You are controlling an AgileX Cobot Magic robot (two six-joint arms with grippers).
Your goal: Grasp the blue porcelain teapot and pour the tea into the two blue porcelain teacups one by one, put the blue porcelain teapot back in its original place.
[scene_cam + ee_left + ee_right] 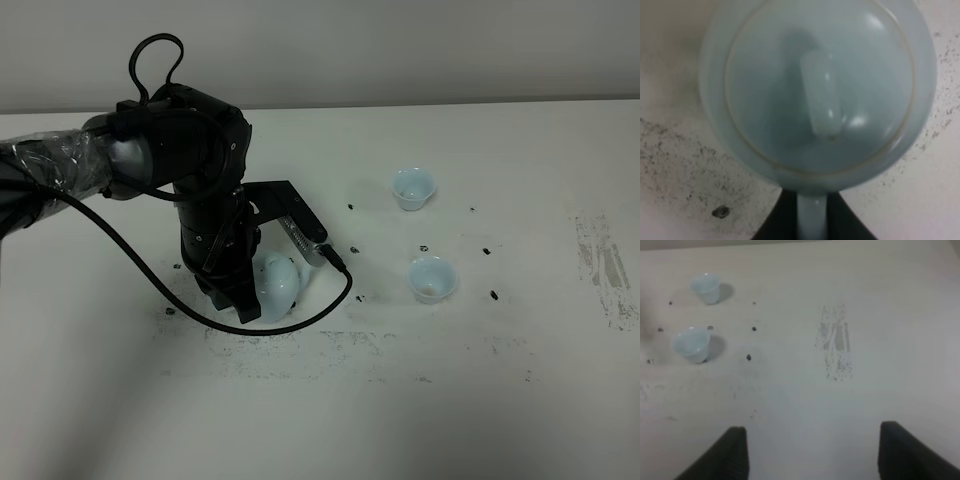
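Observation:
The blue porcelain teapot (277, 284) is at the table's centre left, half hidden under my left arm. In the left wrist view the teapot (790, 60) fills the frame from above, showing its lid and knob (822, 97). My left gripper (243, 300) (812, 222) is shut on the teapot's loop handle, a dark finger (772, 227) on each side. Two blue porcelain teacups stand to its right: the far cup (413, 187) (706, 287) and the near cup (432, 278) (691, 344). My right gripper (812, 455) is open and empty, well right of the cups.
A black cable (300, 315) loops from the left arm in front of the teapot and up to the left wrist camera. Small black marks dot the white table (500, 400) around the cups. A grey scuffed patch (605, 270) (836, 347) lies at the right.

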